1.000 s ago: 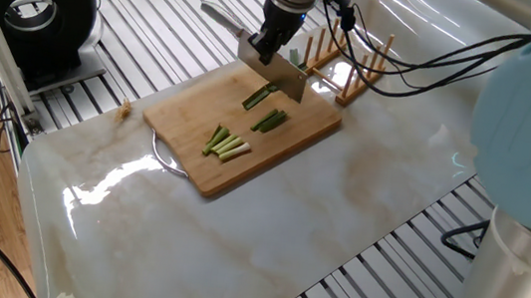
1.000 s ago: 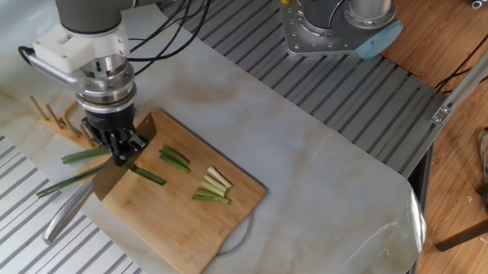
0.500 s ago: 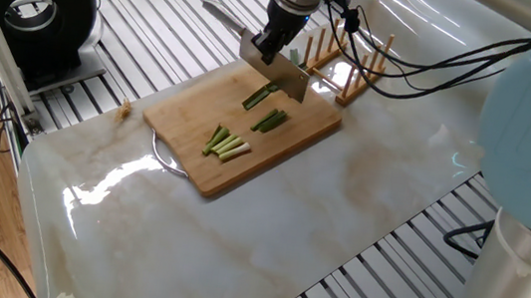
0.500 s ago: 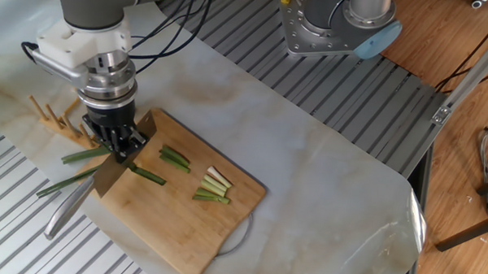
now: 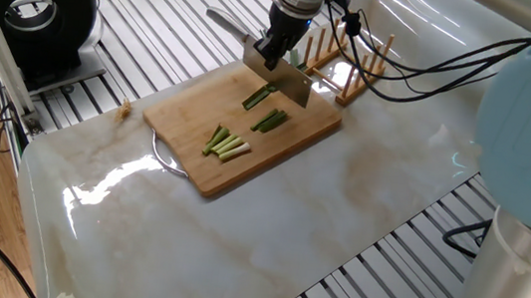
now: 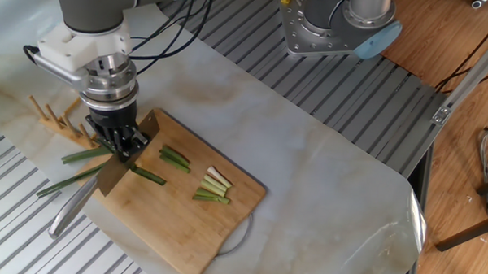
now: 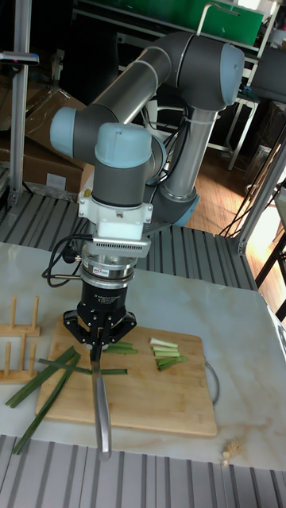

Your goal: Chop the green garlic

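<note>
Green garlic (image 6: 80,169) is seen lying partly on a wooden cutting board (image 6: 184,232), with its long dark leaves trailing off the board's left edge in the other fixed view and reaching onto the marble worktop (image 6: 324,164). Several cut pieces are spread over the board: a pale whitish-green cluster (image 6: 214,187) near the board's right end in that view, a pair of darker green pieces (image 6: 175,157) near the middle, and one thin piece (image 6: 149,176) just beside the blade. In the tall fixed view the pale cluster (image 7: 167,352) is found right of centre on the board, and the uncut leaves (image 7: 44,386) extend toward the lower left.

The pincer (image 6: 120,145) is closed around the top of a cleaver's broad blade, which is held tilted over the left part of the board, close above the stalk; whether the edge touches the garlic cannot be told. In one fixed view the pincer (image 5: 275,48) and the blade (image 5: 279,75) are placed at the board's upper edge. The long metal handle (image 7: 100,413) is seen pointing down the frame in the tall fixed view. A wooden peg rack (image 5: 345,68) stands just beyond the board, near the blade.
</note>
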